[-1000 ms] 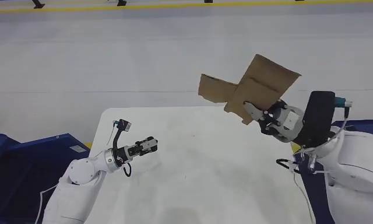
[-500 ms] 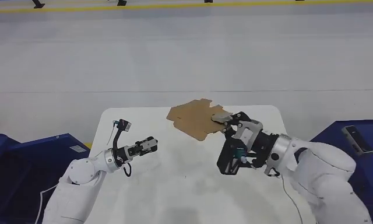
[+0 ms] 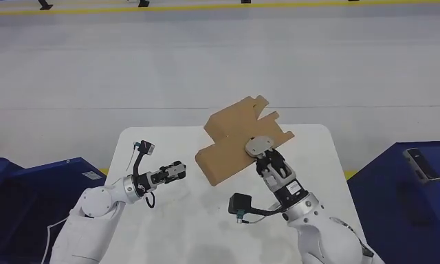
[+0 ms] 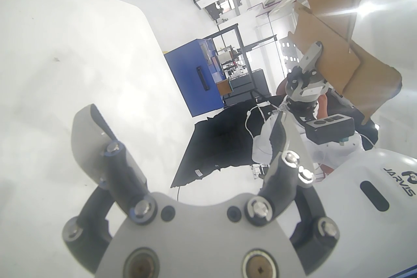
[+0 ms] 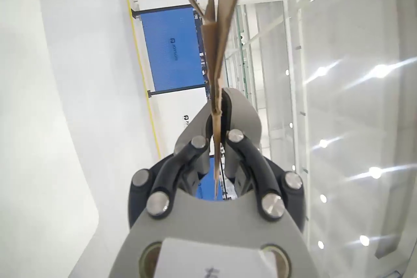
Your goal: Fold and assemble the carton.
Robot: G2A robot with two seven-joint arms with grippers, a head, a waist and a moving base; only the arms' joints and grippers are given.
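Note:
The carton (image 3: 237,141) is a flat, unfolded brown cardboard blank held up in the air above the far middle of the white table (image 3: 172,223). My right gripper (image 3: 261,148) is shut on its near edge. In the right wrist view the cardboard (image 5: 217,64) runs edge-on between the closed fingers of my right gripper (image 5: 216,109). My left gripper (image 3: 180,170) hovers low over the table's left part, open and holding nothing. In the left wrist view its two fingers (image 4: 97,136) stand wide apart, with the carton (image 4: 335,41) held high farther off.
A dark blue cabinet (image 3: 34,195) stands beside the table's left edge, and another blue unit (image 3: 405,188) sits off its right edge. Grey floor with a yellow line (image 3: 220,6) lies beyond the table's far edge.
My right arm swung the carton from the right side down over the far table and now holds it tilted above the table's middle. The left arm has stayed put.

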